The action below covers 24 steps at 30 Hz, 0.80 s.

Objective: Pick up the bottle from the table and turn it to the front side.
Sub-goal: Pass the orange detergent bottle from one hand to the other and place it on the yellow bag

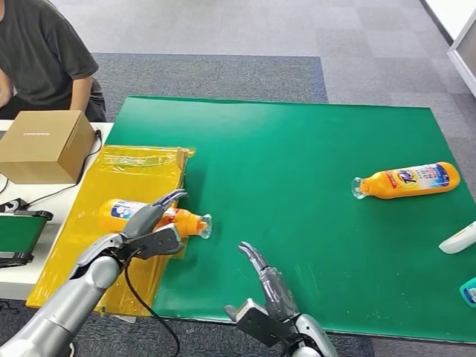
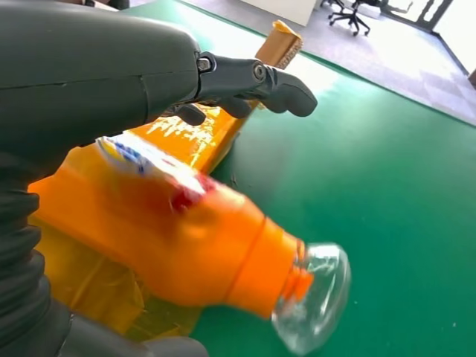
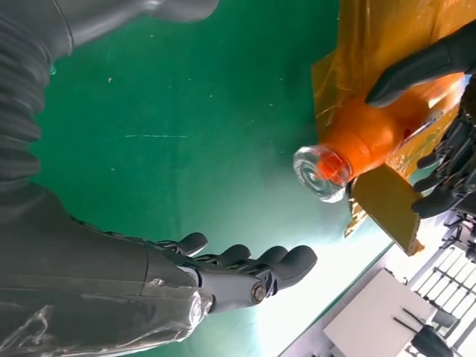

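An orange bottle (image 1: 190,222) with a clear cap lies on its side at the edge of the yellow sheet (image 1: 129,175), cap toward the green mat (image 1: 291,141). My left hand (image 1: 149,230) reaches over it, fingers (image 2: 253,78) stretched above the body and thumb under it, without a clear grip. The bottle (image 2: 185,238) looks blurred in the left wrist view. In the right wrist view the bottle (image 3: 364,134) sits between the left hand's dark fingers (image 3: 443,186). My right hand (image 1: 269,297) hovers open at the mat's front edge, empty, fingers (image 3: 247,264) spread.
A second orange bottle (image 1: 410,180) lies on its side at the mat's right. A cardboard box (image 1: 44,145) stands at the left, with a person (image 1: 44,52) seated behind it. A white object (image 1: 457,239) and a teal one (image 1: 468,291) sit at the right edge.
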Tool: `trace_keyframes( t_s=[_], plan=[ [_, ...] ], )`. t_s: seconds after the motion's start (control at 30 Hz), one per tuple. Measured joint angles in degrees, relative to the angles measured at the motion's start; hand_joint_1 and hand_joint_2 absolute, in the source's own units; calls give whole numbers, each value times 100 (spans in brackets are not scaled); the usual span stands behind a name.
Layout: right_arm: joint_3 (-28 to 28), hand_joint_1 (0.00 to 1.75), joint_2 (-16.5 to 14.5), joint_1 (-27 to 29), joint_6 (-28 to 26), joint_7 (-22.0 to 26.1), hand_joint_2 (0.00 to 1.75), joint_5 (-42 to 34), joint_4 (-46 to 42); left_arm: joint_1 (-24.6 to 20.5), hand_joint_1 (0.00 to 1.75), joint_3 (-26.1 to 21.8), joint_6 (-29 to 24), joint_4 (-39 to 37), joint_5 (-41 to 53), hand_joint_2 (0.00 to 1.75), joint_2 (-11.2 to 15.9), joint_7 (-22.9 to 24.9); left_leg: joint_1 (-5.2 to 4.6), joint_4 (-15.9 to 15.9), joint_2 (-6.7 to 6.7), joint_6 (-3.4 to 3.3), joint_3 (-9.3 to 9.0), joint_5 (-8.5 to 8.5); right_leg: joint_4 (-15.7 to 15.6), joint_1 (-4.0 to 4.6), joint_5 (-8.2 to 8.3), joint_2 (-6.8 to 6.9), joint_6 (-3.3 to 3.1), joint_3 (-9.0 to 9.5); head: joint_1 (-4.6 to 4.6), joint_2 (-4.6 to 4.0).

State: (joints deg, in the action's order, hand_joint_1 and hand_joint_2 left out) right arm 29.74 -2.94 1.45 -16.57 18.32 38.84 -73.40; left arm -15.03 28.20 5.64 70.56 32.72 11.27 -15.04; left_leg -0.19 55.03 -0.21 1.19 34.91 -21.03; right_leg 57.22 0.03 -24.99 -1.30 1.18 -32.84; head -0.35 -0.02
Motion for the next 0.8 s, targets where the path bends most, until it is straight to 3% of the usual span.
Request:
trace_keyframes(
  t_s=[0.17,0.3,0.53,0.67,0.8],
  plan=[
    [-7,0,24,16,-5,-15,175,0,-39,114,0,-157,-24,147,-16,175,-32,-13,0,1,0,-5,7,-3,-2,0,0,0,2,-5,-1,0],
    [-31,0,55,119,-127,-90,175,-7,-119,392,0,-495,-426,481,-237,175,-178,-222,0,1,0,-6,8,-5,-2,0,-1,0,3,-6,-1,1],
    [-67,0,202,494,-473,-266,175,-19,-459,1390,0,-1675,-1072,1806,-1068,175,-757,-1071,-1,1,0,-17,15,-22,-9,-1,-13,0,16,-8,-1,1],
    [-83,0,258,642,-651,-331,175,7,-620,1912,0,-2166,-1128,2440,-1683,175,-1183,-1696,-3,3,0,-23,16,-31,-11,-3,-18,0,23,-7,-1,0],
    [-142,0,288,756,-813,-331,175,-91,-769,2265,0,-2485,-963,2703,-2106,175,-1475,-1908,-4,6,0,-28,17,-35,-11,-4,-23,0,29,-4,0,1]
  ],
)
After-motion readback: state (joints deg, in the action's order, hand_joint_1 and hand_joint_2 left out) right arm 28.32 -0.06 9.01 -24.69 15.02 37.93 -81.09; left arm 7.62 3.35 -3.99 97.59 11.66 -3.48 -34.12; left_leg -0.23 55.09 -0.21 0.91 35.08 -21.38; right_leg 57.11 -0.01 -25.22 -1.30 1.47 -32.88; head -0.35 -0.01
